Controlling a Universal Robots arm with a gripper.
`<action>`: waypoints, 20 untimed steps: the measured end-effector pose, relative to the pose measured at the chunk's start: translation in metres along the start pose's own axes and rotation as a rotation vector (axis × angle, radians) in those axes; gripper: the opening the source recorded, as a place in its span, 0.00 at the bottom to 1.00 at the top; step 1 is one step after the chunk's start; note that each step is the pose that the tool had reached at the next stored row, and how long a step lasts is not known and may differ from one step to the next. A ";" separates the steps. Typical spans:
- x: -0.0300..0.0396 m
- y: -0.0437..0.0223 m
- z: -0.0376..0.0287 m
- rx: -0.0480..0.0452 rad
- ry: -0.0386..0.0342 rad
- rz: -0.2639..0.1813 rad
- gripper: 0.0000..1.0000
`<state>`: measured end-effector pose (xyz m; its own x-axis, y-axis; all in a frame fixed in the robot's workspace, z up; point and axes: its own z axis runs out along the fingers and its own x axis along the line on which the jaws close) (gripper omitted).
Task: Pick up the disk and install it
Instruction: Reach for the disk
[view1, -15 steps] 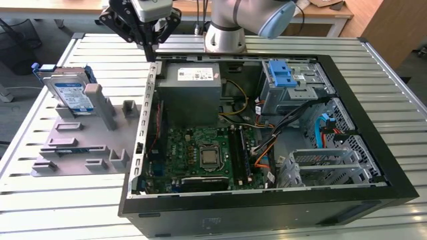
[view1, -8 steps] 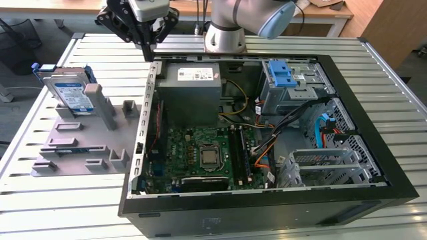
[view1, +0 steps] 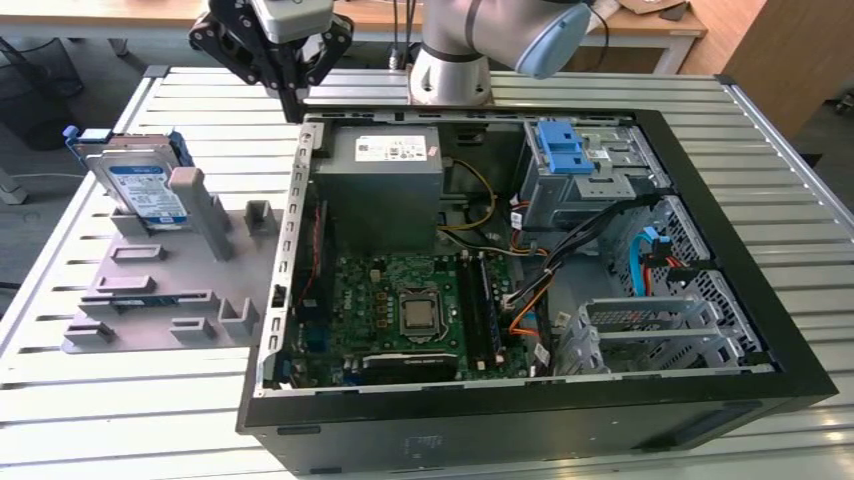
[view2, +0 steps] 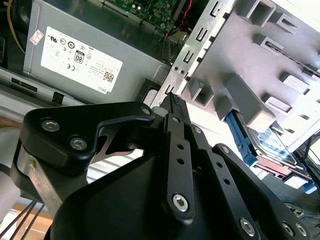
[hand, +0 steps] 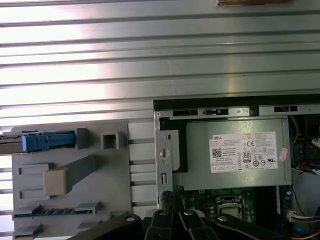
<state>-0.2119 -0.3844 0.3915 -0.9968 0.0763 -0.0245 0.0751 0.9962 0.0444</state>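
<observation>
Hovering by the computer case (view1: 534, 415) rim, hand (view1: 290, 102) closed and empty; disk (view1: 144, 190) upright in grey rack (view1: 160, 290).

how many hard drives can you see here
1. The disk stands on edge in the gray holder at the exterior view's left, outside the computer case. The case's drive cages could hide others.

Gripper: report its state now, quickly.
The black gripper: closed, holding nothing; the flat silver hard drive in its blue carrier frame stands apart from it on the grey plastic rack.
</observation>
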 end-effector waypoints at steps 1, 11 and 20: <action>0.0004 0.0001 0.0000 0.0000 0.0000 0.000 0.11; 0.0049 0.0009 0.0001 0.0000 0.0000 0.000 0.11; 0.0089 0.0017 0.0002 0.0000 0.0000 0.000 0.11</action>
<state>-0.2207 -0.3821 0.3912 -0.9968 0.0762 -0.0244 0.0751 0.9962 0.0443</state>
